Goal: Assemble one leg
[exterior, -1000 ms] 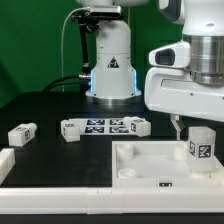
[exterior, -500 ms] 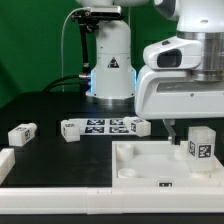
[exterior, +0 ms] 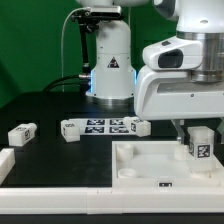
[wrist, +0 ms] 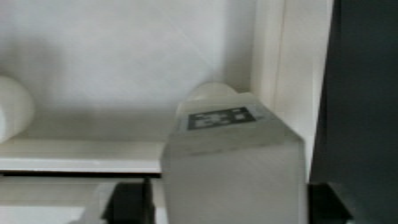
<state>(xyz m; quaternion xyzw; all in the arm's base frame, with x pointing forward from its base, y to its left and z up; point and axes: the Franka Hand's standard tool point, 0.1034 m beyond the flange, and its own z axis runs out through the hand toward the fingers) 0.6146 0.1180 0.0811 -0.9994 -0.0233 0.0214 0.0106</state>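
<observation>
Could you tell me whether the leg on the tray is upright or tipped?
Upright: the leg stands on end at the tray's corner, taller than wide, its tag on a vertical face.

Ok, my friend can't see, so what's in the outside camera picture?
The robot's white gripper hangs low over an upright leg standing in the big white tray. Another loose leg lies on the dark table near the marker board.

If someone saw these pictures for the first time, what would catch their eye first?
The bulky white gripper on the exterior view's right, low over an upright tagged leg standing in the white tray's corner. Beyond the tray, the marker board shows two rows of tags, and another leg lies at the exterior view's far left.
</observation>
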